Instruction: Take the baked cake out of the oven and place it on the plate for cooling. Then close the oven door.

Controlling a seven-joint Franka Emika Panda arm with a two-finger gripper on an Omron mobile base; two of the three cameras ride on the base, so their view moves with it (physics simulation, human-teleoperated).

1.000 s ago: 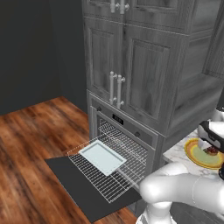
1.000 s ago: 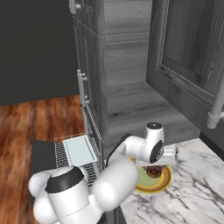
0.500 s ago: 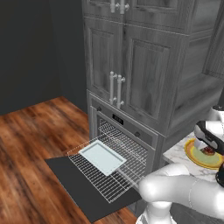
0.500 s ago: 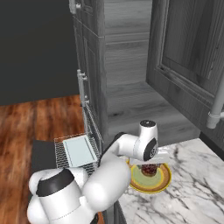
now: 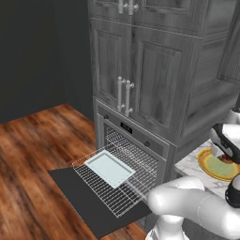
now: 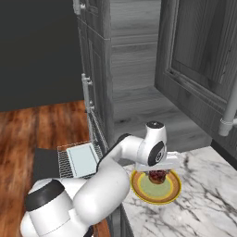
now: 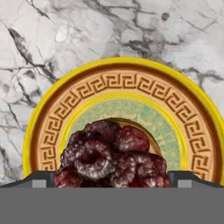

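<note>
The baked cake (image 7: 111,155) is a small, lumpy, dark brown mound with a reddish tint, its top knobbly like a cluster of berries. It sits on the plate (image 7: 52,127), toward the side of the pale green centre nearest the hand, and covers only a small part of it. The plate is round, with a yellow outer edge, an orange band carrying a brown key pattern, and a green middle; it rests on the white marble surface (image 7: 48,48) with grey veins.

The jaws stand wide apart, one finger tip (image 7: 39,179) on each side of the cake, closed on it and holding it. From the right base view the gripper (image 6: 158,174) hangs just over the cake and plate.

One cake, one plate. The oven (image 5: 136,140) shows two knobs, and its one oven door (image 5: 79,199) lies folded down flat above the wood floor (image 5: 33,150). One wire rack (image 5: 117,185) is pulled out over the door, carrying one pale blue tray (image 5: 110,168).
</note>
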